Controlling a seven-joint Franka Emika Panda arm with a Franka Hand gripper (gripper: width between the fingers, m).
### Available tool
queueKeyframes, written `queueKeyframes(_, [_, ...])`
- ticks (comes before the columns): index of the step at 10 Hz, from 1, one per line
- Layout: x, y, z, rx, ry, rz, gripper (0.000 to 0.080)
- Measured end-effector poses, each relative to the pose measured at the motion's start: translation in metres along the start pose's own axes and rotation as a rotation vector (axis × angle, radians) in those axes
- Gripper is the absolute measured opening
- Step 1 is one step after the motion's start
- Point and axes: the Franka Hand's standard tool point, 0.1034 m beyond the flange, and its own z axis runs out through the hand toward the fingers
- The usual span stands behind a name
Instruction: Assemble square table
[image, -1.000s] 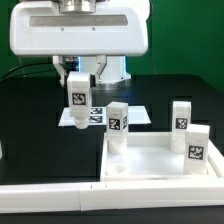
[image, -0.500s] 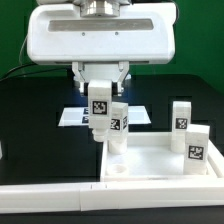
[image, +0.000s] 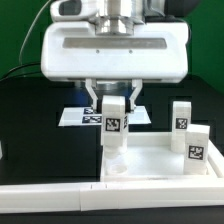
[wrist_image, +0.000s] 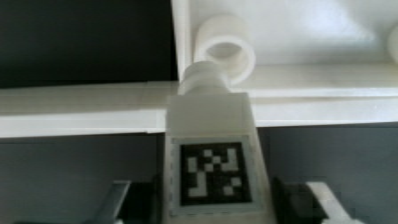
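Black matte tabletop (image: 30, 140) fills the scene under a green backdrop, with a long white border rail (image: 50, 190) running across the front of the exterior view. Behind the arm lies the marker board (image: 80, 116), a thin flat sheet with printed tags, partly hidden.

Moving rightward, the gripper (image: 113, 103) hangs under its broad white housing, its two fingers closed flat against the sides of a leg (image: 113, 125); the wrist view shows the dark pads pressed on both flanks of that leg (wrist_image: 215, 150), tag facing the camera. This leg stands upright above the near corner of the square plate (image: 160, 160), and its lower end looks to be at or just over the round corner socket (wrist_image: 228, 50); whether it is seated I cannot tell.

Further right, two more legs (image: 181, 115) (image: 196, 146) stand upright at the plate's right side.

All parts look like smooth, rigid white plastic: blocky square-sided legs narrowing to a round peg, and a plate with a raised rim. I judge them light and stiff but somewhat slippery, so a grip on the flat upper sides, square to the faces, should hold best and keep the peg free
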Motion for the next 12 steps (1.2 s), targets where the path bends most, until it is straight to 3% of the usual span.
queueKeyframes(5, [-0.010,-0.012,0.018,-0.004,-0.009,-0.012,0.0284])
queueKeyframes(10, [-0.016,-0.010,0.022,-0.011,-0.010,-0.016,0.0284])
queueKeyframes(11, [-0.016,-0.010,0.023,-0.011,-0.010,-0.016,0.0526])
queueKeyframes(12, [-0.016,-0.010,0.023,-0.011,-0.010,-0.016,0.0526])
